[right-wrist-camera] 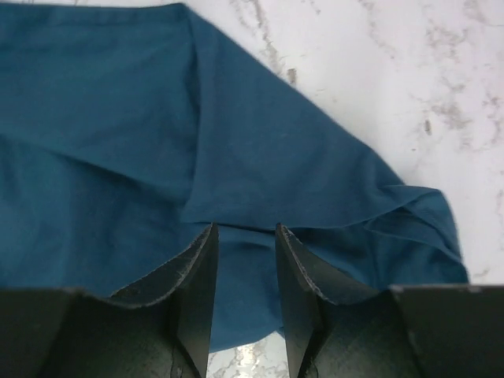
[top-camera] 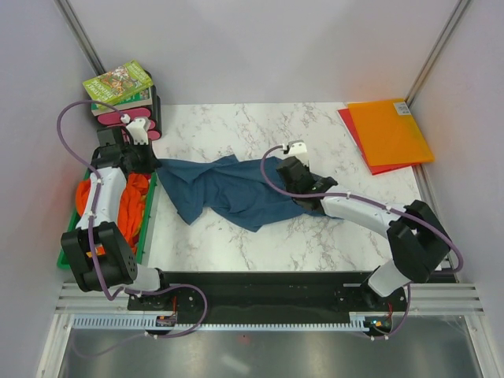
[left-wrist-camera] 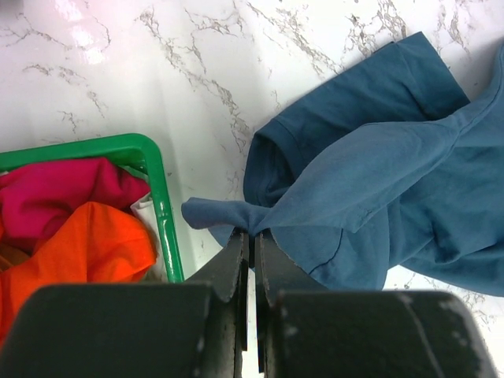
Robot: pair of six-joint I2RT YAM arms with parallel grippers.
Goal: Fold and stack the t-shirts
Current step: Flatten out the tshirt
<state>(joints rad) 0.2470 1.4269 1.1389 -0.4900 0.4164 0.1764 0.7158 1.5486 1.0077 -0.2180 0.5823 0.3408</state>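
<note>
Barely started: my left tool (left-wrist-camera: pixel 252 235) pinches a corner of the teal-blue t-shirt (top-camera: pixel 228 190), crumpled unfolded on the table (top-camera: pixel 315 236), my right tool (right-wrist-camera: pixel 243 233) spread over it, orange t-shirts (top-camera: pixel 135 198) waiting in the green bin (left-wrist-camera: pixel 163 201).

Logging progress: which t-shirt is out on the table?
The teal-blue t-shirt, crumpled on the marble table; the orange shirts sit in the green basket.

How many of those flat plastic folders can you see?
2. Both are at the far right corner of the table: the orange folder lies on top, and the red folder is under it with only its edges showing. Another could be hidden underneath.
</note>
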